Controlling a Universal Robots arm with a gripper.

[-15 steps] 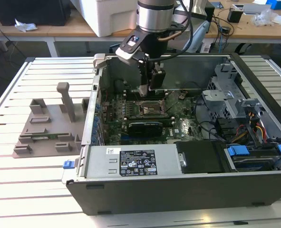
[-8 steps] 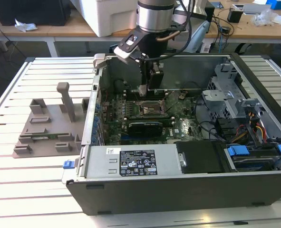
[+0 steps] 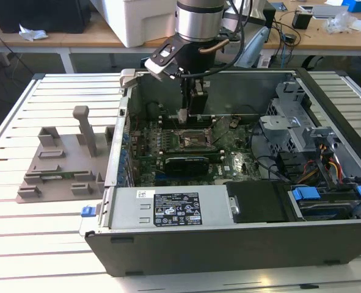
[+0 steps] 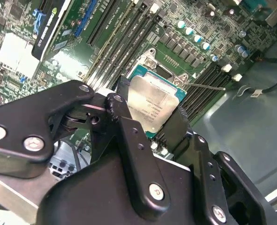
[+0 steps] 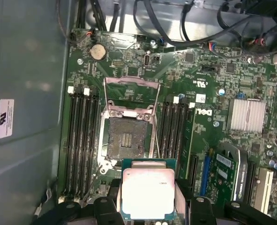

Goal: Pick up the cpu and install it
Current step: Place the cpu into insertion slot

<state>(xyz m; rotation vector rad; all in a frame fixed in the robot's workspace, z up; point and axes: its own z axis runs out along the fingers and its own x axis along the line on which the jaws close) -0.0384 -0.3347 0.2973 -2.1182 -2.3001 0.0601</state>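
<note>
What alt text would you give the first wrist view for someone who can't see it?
The tool grips the cpu, silvery top facing the camera, over a green motherboard inside a computer case. Close by lies the open, empty socket, its metal frame flipped up, flanked by black memory slots.

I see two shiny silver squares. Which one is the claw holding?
The cpu: the smooth, flat silver square with a thin green edge, gripped in the claw. The other one, the ribbed heatsink, sits on the green board.
</note>
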